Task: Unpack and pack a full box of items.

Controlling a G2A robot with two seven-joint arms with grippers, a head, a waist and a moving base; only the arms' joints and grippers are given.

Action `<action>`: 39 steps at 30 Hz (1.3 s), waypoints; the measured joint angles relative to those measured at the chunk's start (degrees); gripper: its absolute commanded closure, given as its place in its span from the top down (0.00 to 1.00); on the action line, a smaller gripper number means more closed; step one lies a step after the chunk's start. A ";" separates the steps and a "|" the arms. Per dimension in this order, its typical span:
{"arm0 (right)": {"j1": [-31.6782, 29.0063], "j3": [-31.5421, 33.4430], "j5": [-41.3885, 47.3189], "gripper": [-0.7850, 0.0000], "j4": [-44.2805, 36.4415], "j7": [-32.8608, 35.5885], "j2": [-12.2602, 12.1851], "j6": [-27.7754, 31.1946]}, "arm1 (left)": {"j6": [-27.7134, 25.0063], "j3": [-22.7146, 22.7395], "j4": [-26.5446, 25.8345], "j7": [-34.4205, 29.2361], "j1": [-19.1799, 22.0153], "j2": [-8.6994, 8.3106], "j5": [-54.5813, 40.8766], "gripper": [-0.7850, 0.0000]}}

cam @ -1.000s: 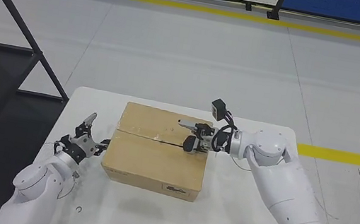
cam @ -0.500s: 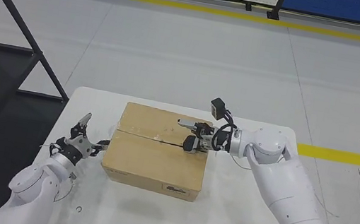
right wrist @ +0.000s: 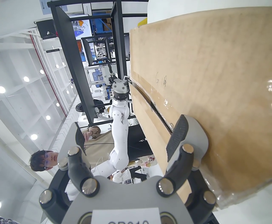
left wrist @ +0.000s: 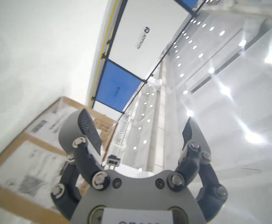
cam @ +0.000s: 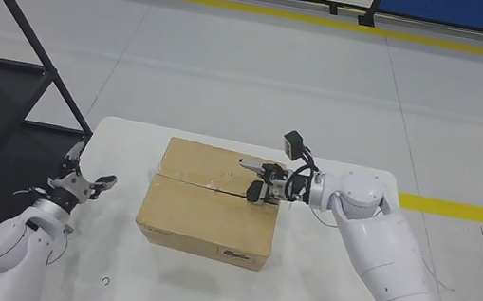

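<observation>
Leftward, left claw (cam: 93,164) stands clear of box (cam: 202,213).

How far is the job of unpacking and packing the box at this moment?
Done: nothing visible; the cardboard box lies closed on the table, flaps meeting at the seam. In hand: the open right gripper is at that seam. The open left gripper hangs apart from the box. Left: opening, unpacking, repacking.

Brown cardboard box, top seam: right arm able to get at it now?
Probably yes. The right gripper sits open at the end of the top seam on the brown cardboard box, with nothing between them.
</observation>
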State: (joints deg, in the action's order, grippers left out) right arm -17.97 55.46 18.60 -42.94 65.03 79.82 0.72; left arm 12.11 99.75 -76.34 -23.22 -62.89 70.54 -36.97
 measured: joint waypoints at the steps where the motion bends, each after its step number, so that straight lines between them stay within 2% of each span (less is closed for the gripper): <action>1: 0.19 -0.16 0.04 1.00 0.18 0.11 0.09 -0.03 | 0.68 -0.47 -1.41 -0.96 -1.26 -0.23 2.39 1.00; 6: 0.91 -0.79 0.35 1.00 1.29 0.39 0.53 0.32 | 0.93 -1.50 -6.02 -2.67 -5.02 -1.09 12.10 1.00; 9: 1.30 -1.06 0.62 1.00 2.09 0.55 0.78 0.71 | 3.29 -1.90 -6.61 -2.87 -4.87 -1.16 11.74 1.00; 13: 1.67 -1.32 0.92 1.00 2.99 0.73 1.06 1.17 | 6.01 -3.17 -4.35 -2.62 -2.26 -0.61 4.46 1.00; 17: 1.76 -1.42 1.07 1.00 3.35 0.70 1.21 1.58 | 9.21 -5.71 -0.70 -2.56 1.47 -0.33 1.89 1.00; 22: 1.44 -1.22 0.94 1.00 3.18 0.28 1.17 1.72 | 8.00 -8.58 5.34 0.13 6.07 0.27 0.21 1.00; 25: 1.21 -1.07 0.76 1.00 2.77 0.11 1.09 1.39 | 7.44 -10.04 8.20 1.31 8.38 0.62 -0.76 0.71; 26: 1.14 -1.03 0.68 1.00 2.59 0.07 1.07 1.29 | 7.48 -10.47 8.88 1.44 8.95 0.70 -0.86 0.53; 27: 1.07 -1.00 0.61 1.00 2.41 0.01 1.04 1.19 | 7.45 -10.83 9.49 1.52 9.48 0.75 -0.91 0.49; 31: 0.71 -0.77 0.30 1.00 1.65 -0.23 0.91 0.91 | 6.24 -11.36 11.52 1.85 10.99 0.89 -1.72 0.39; 39: 0.43 -0.49 -0.12 1.00 0.80 -0.11 0.74 0.38 | 4.55 -9.06 10.78 2.31 10.86 0.39 -2.61 0.44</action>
State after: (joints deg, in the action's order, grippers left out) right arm -17.54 54.96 18.48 -42.14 64.92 80.55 1.10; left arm 16.66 90.69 -65.56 -20.91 -52.03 70.93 -39.58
